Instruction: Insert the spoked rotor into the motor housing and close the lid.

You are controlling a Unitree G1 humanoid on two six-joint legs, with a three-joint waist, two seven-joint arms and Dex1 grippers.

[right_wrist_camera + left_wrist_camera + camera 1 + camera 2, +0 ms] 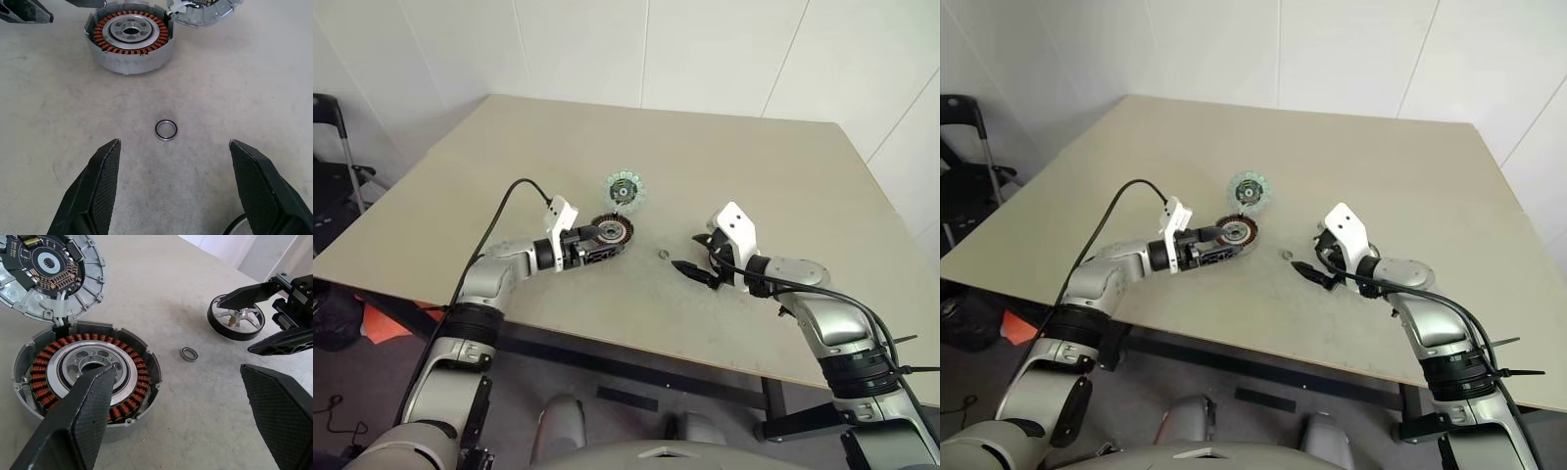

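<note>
The motor housing (85, 374), a round grey puck with copper-red windings, lies open on the table. Its lid (49, 269), a silver disc with a circuit board, lies face up beside it, joined to it by short wires. My left gripper (607, 242) is open, with one finger (83, 416) over the housing's near rim and the other to the side. The spoked rotor (236, 319) rests on the table beneath the far finger of my open right gripper (687, 252). Its rim shows in the right wrist view (234, 227).
A small metal bearing ring (166, 129) lies on the table (754, 176) between the housing and the rotor. A black frame (337, 147) stands off the table's left edge. White walls close the far side.
</note>
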